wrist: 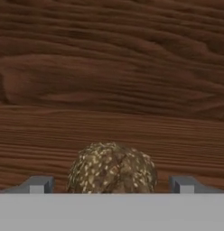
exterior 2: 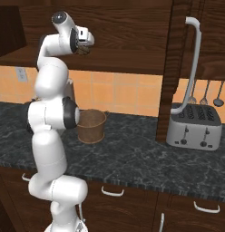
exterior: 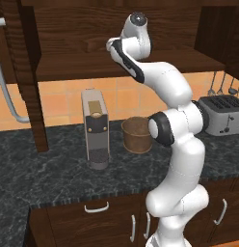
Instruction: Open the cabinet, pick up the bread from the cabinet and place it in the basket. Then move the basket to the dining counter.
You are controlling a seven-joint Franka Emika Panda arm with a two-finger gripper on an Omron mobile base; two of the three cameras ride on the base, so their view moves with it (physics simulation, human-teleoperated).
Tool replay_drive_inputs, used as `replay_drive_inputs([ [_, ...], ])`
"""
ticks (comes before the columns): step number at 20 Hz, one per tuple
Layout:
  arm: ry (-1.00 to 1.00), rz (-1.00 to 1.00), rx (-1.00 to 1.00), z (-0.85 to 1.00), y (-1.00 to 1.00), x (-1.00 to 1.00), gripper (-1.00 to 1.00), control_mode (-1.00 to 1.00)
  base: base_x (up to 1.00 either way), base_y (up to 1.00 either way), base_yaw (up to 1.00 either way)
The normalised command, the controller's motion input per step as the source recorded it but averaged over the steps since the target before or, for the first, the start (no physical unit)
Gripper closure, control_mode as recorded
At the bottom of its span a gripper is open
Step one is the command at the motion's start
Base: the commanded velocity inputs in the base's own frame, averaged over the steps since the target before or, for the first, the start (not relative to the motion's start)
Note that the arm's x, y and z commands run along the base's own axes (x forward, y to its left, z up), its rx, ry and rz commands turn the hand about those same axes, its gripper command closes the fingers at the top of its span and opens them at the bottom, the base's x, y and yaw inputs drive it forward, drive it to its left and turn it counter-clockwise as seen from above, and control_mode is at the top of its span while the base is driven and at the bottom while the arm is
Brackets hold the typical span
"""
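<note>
You have the bread (wrist: 112,168), a round brown loaf flecked with pale seeds, lying on the wooden shelf (wrist: 112,135) of the cabinet (exterior: 116,29) directly ahead of the hand (wrist: 112,187), centred between the two fingertips (wrist: 38,185). The fingertips stand apart, one on each side of the loaf, with wood showing between each tip and the crust; nothing is clamped. The lower part of the bread is cut off at the bottom of the hand view, so you cannot tell how far the fingers reach along it. In the base views the hand (exterior 2: 85,43) sits inside the open cabinet at shelf level, and the arm hides the bread only in the left one. Both cabinet doors stand open; the right door (exterior 2: 178,68) shows edge-on with its long silver bar handle (exterior 2: 192,63). Below the cabinet, the basket (exterior: 137,135) stands on the black speckled tabletop (exterior: 54,169), just beside the grey coffee machine (exterior: 95,128) and partly behind the arm's elbow. A toaster (exterior 2: 195,128) stands further along the tabletop, well apart from the basket. No brand, label or writing can be read on anything.
</note>
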Motion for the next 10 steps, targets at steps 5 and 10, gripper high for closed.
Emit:
replay_drive_inputs([
  [5,0.00,0.00,-0.03,-0.26,0.00,0.23,-1.00,-1.00,0.00,0.00,0.00],
  [10,0.00,0.00,-0.03,-0.29,0.00,0.19,-1.00,-1.00,0.00,0.00,0.00],
])
